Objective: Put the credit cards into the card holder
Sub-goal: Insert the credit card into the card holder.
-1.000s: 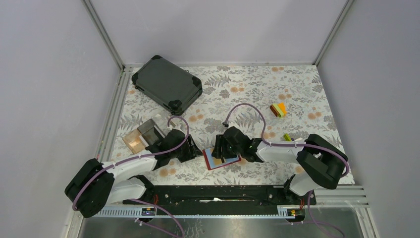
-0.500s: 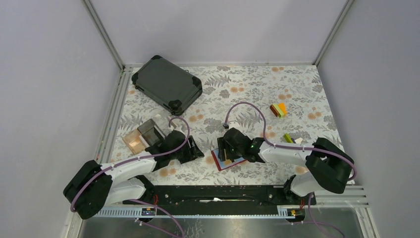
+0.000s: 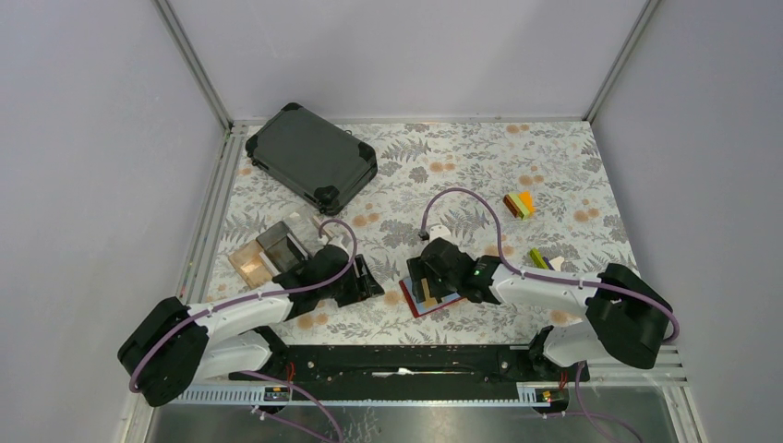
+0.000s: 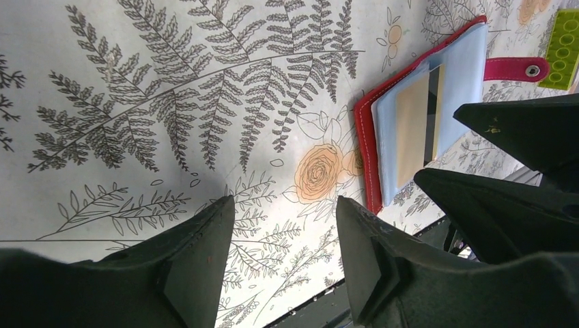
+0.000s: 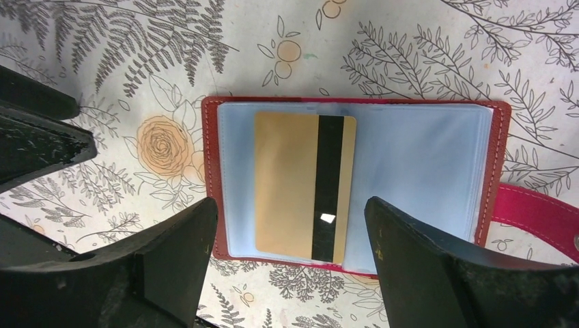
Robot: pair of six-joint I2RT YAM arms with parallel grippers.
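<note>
Change, right claw: the right gripper (image 5: 290,208) has spread its jaws wide over the last second and now grips nothing.
Change, card: the gold card (image 5: 290,184) is released and lies flat on the left half of the open card holder (image 5: 423,171), magnetic stripe up.
Change, holder: from overhead, the holder has slid a short way towards the right arm's side of the tablecloth (image 4: 171,102).
Meaning for task: judged from here, this card is delivered. Whether it sits inside a clear sleeve or only on top cannot be told.
Remaining work: no other card is visible in the wrist views, so the remaining count is unknown.
Holder position: near the front edge of the table, between the two arms, lying open with its snap tab (image 5: 532,212) pointing away from the left arm.
Holder relative to right claw: directly beneath it; the two fingers stand on opposite sides of the card, clear of it.
Left claw state: the left gripper (image 4: 285,205) is partly open and empty, with only tablecloth between its fingers.
Holder relative to left claw: just beside it, apart, not touching.
Nearby item: a green block (image 4: 563,48) lies beyond the snap tab.
Caution: a loose card may shift if the holder is nudged again.
</note>
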